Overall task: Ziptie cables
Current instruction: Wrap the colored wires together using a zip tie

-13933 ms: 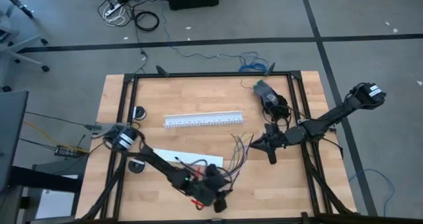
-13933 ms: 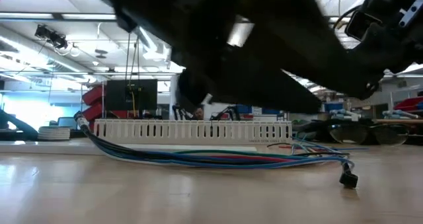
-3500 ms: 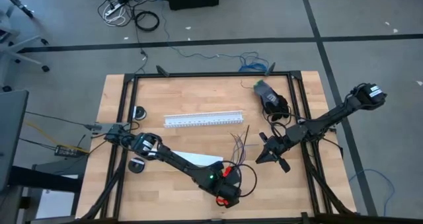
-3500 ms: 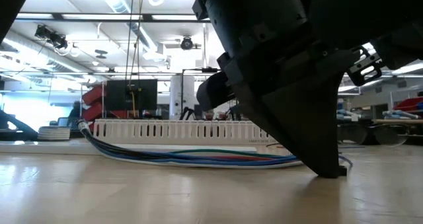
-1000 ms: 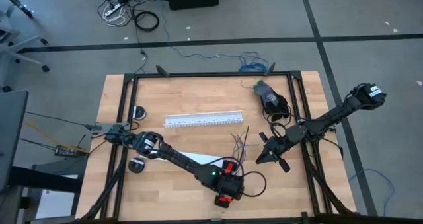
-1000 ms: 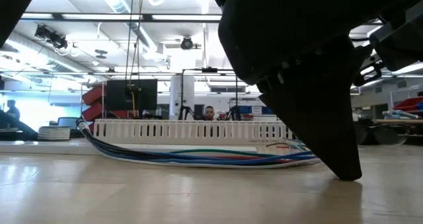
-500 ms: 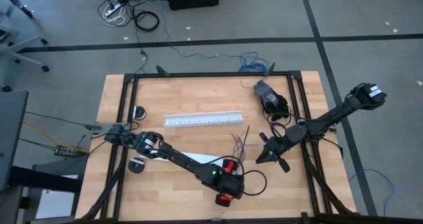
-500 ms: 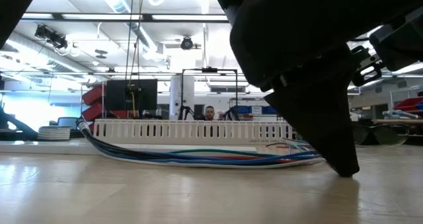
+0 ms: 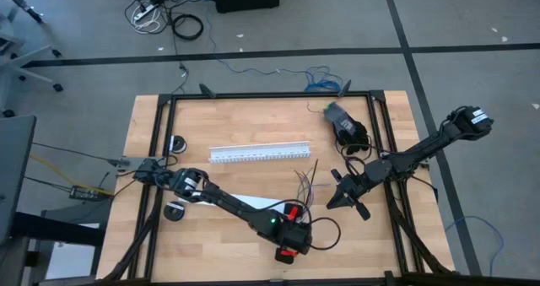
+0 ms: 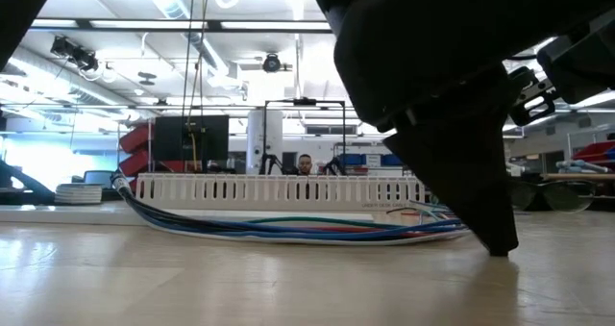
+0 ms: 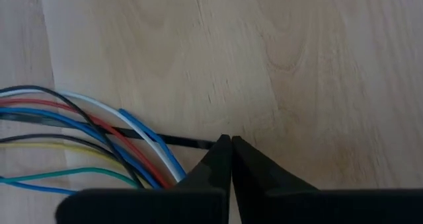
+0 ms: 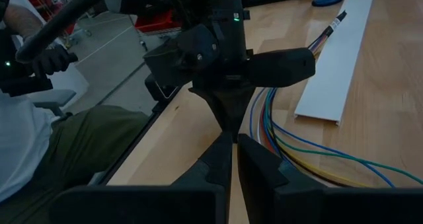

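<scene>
High view: the left gripper (image 9: pixel 289 250) sits low over the wooden table (image 9: pixel 219 126) at about 6 o'clock, its arm stretching in from 9 o'clock. The right gripper (image 9: pixel 330 203) hangs a little right of centre, toward 4 o'clock, with its arm running back to 3 o'clock. Between the 2 grippers lie the cables (image 9: pixel 304 185), fanning out toward 12 o'clock with loose ends just below the white slotted channel (image 9: pixel 260 153), which lies across the table toward 12 o'clock. A flat white strip (image 9: pixel 253 203) lies beside the left arm.

Left wrist view shows the left gripper (image 11: pixel 230 139) with its 2 fingers pressed together, tips meeting on the end of the ziptie (image 11: pixel 173 139), a thin black strip that lies flat on the wood and passes under the cables (image 11: pixel 99 138). The coloured wires, blue, white, red, black, yellow and green, curve just beside the fingers.

Right wrist view shows the right gripper (image 12: pixel 234 143) with its fingers nearly together and nothing visible between them, pointing at the left gripper (image 12: pixel 227 128) standing tip-down on the table. The cables (image 12: pixel 277 135) loop past it, and the flat white strip (image 12: pixel 334 55) lies beyond. A seated person (image 12: pixel 39 128) is off the table's edge.

Low view: the cables (image 10: pixel 288 230) run in front of the white slotted channel (image 10: pixel 279 188).
</scene>
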